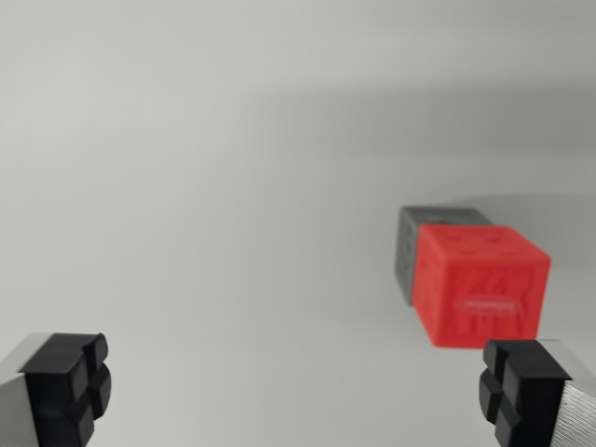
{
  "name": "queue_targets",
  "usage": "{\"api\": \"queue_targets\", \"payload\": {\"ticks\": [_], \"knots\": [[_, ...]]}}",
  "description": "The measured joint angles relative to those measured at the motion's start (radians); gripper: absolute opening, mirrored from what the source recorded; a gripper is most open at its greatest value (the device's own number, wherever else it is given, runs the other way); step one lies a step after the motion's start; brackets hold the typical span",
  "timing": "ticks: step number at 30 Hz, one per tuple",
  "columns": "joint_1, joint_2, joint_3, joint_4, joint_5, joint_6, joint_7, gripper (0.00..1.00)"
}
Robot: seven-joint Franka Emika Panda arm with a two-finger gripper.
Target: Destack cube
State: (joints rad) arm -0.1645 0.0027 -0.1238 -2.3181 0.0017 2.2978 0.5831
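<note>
At the wrist view's right, red cube (480, 284) on grey cube (419, 244), its embossed lettering unreadable; claw (293, 391) spread, empty

Two cubes occupy the wrist view's right half of the surface (186, 186). The nearer cube (480, 284) overlaps the farther cube (419, 247); whether it rests on it or merely before it cannot be determined. Both lie toward the surface's right edge.

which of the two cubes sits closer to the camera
The red cube; it overlaps and partly hides the grey cube behind it.
</note>
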Motion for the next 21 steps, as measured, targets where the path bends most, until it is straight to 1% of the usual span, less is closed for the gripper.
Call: {"api": "queue_targets", "payload": {"ticks": [6, 11, 13, 21], "knots": [[-0.019, 0.0, -0.021, -0.03, 0.0, 0.034, -0.037, 1.0], [-0.037, 0.003, -0.042, -0.055, 0.0, 0.066, -0.075, 1.0], [-0.043, 0.005, -0.048, -0.061, 0.0, 0.075, -0.085, 1.0], [-0.074, 0.022, -0.08, -0.091, 0.002, 0.126, -0.15, 1.0]]}}
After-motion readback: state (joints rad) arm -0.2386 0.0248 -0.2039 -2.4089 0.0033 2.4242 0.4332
